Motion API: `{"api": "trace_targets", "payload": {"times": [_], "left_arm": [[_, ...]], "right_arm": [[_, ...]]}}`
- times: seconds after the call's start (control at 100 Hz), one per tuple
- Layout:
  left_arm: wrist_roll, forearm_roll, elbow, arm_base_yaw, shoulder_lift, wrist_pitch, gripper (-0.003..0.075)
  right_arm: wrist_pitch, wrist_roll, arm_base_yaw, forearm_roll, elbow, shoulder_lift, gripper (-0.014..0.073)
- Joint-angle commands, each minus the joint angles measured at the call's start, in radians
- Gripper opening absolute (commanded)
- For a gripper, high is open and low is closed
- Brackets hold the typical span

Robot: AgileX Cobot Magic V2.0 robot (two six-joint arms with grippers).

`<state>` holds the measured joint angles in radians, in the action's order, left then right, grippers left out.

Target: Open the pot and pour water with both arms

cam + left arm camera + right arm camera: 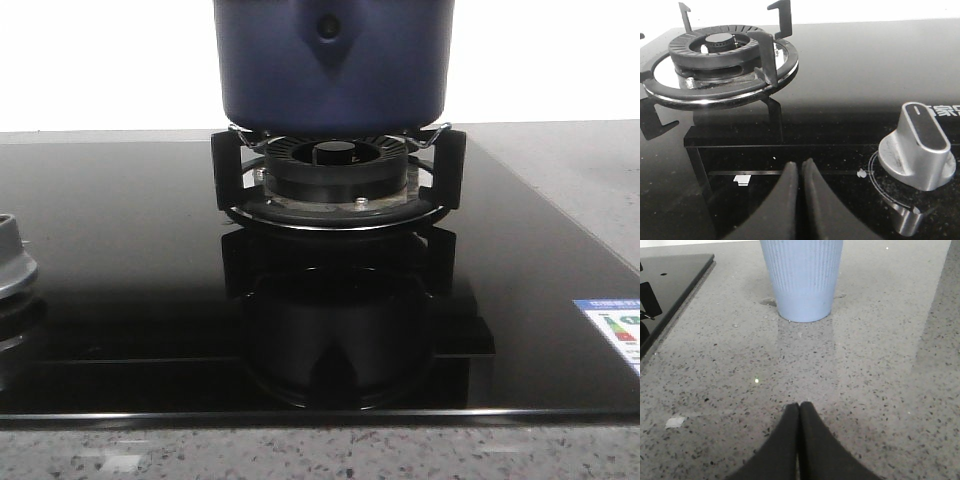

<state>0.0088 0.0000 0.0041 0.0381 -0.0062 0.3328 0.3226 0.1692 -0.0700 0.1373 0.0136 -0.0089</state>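
Both pincers, left pincer [800,172] and right pincer [799,415], are closed on nothing; pot [333,65] sits on its burner [335,175], awaiting them.

Item count across the three views.
One dark navy-blue round pot [333,65]; two black ringed gas burners [335,170] [717,47]; two silver control knobs [918,147]; one pale blue ribbed cup [801,277]; two black pincers [800,202] [799,440].

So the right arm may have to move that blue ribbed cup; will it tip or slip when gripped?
The cup looks tall and tapers to a narrow base, so a high push could tip it. Its ribbed wall should help grip. The polished counter may let it slide.
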Motion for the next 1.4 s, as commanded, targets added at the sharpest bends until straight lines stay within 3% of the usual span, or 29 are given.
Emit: {"api": "trace_targets", "payload": {"times": [0.0,0.67,0.88,0.97,1.15,1.26,1.39], "left_arm": [[-0.009,-0.007,0.043,0.001,-0.028,-0.058,-0.002],[-0.009,-0.007,0.043,0.001,-0.028,-0.058,-0.002],[-0.009,-0.007,0.043,0.001,-0.028,-0.058,-0.002],[-0.009,-0.007,0.043,0.001,-0.028,-0.058,-0.002],[-0.009,-0.007,0.043,0.001,-0.028,-0.061,-0.002],[-0.009,-0.021,0.043,0.001,-0.028,-0.104,-0.002],[-0.009,-0.162,0.043,0.001,-0.028,-0.231,-0.002]], "right_arm": [[-0.017,-0.011,-0.007,0.004,0.026,-0.021,-0.0064],[-0.017,-0.011,-0.007,0.007,0.026,-0.021,-0.0064],[-0.025,-0.011,-0.007,0.168,0.026,-0.021,-0.0064],[-0.118,-0.011,-0.007,0.337,0.026,-0.021,-0.0064],[-0.458,-0.009,-0.007,0.335,0.026,-0.021,-0.0064],[-0.646,0.102,-0.007,0.313,0.026,-0.021,-0.0064],[-0.672,0.199,-0.007,0.269,0.026,-0.021,-0.0064]]}}
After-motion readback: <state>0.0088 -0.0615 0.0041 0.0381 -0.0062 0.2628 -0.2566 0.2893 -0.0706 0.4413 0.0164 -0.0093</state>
